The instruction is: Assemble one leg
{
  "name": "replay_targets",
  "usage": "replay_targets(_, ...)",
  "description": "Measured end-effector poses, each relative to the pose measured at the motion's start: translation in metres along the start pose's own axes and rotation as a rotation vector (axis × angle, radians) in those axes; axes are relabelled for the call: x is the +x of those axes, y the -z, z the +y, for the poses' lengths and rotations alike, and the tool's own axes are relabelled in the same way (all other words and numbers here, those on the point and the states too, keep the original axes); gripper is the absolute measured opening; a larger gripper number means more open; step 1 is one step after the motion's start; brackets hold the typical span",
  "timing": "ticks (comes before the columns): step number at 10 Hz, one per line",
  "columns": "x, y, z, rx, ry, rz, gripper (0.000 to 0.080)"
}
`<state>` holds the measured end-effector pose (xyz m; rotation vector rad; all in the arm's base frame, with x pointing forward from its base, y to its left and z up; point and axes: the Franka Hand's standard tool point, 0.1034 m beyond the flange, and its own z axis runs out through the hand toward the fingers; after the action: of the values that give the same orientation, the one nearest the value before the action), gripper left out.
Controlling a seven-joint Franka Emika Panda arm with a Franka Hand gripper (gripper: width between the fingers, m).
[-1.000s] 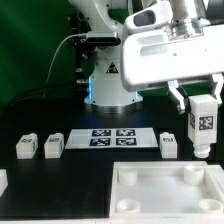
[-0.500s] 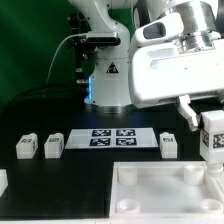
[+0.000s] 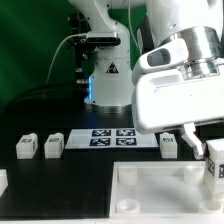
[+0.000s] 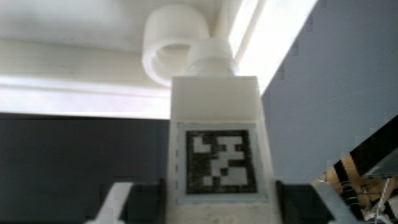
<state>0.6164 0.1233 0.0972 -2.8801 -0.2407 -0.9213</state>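
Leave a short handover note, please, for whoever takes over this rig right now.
The claw is shut on one leg, holding it upright at the exterior view's right edge, above the white panel.
Three other legs sit on the table beside the marker board: two on the exterior view's left, one on its right.
Done: leg grasped and lifted.
Left: seat it in a corner socket; whether it touches yet cannot be told.

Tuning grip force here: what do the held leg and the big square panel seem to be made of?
The leg: probably hard white plastic, matte, judging by its smooth faces and crisp moulded edges; a printed tag sits on its face. The panel: likely the same white plastic with a slight sheen and a moulded raised rim; painted wood cannot be ruled out.
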Motion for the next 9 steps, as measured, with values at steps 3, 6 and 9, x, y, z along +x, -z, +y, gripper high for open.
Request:
replay_targets(3,0.000,-0.002,0.004,-0.006,-0.002,0.018,0.0294)
replay_targets(6,-0.001,-0.002,0.007,-0.009,0.007,0.014,0.0294)
replay_targets(9,-0.002,0.000,0.013,-0.009,0.000,-0.015,0.0294)
